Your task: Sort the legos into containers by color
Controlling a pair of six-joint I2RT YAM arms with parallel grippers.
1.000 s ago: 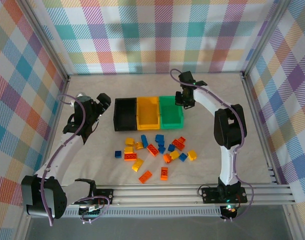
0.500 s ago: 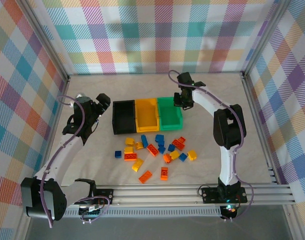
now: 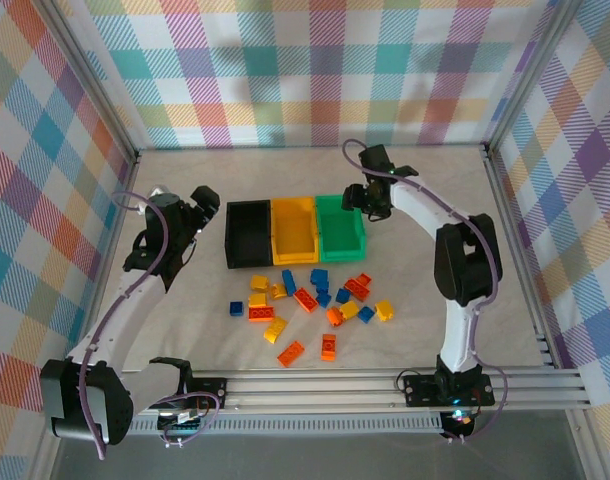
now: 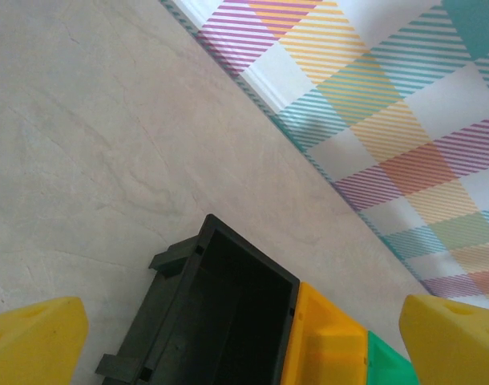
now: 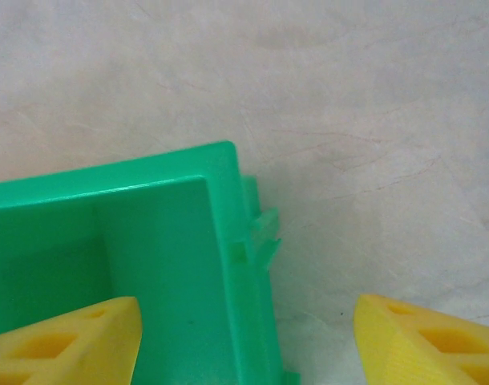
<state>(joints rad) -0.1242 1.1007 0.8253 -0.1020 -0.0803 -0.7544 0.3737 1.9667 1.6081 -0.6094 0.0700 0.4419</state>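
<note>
The containers stand in a row at mid-table: black bin (image 3: pixel 249 232), yellow-orange bin (image 3: pixel 295 228), green bin (image 3: pixel 341 225). In front of them the legos lie loose on the table, among them a blue brick (image 3: pixel 319 277), an orange-red brick (image 3: pixel 305 299) and a yellow brick (image 3: pixel 384 311). My right gripper (image 3: pixel 365 203) hangs over the green bin's far right corner (image 5: pixel 228 241), open, its yellow fingers (image 5: pixel 64 341) astride the bin's wall and gripping nothing. My left gripper (image 3: pixel 207 204) is open just left of the black bin (image 4: pixel 220 321), nothing between its fingers (image 4: pixel 36 341).
Checked cloth walls (image 3: pixel 305 70) close in the table on three sides. An aluminium rail (image 3: pixel 385 385) with both arm bases runs along the near edge. Bare tabletop (image 3: pixel 425 180) lies behind and to the right of the bins.
My right gripper was shut at the green bin's far end and now stands open. The row of bins slid slightly left. The left arm has barely moved.
</note>
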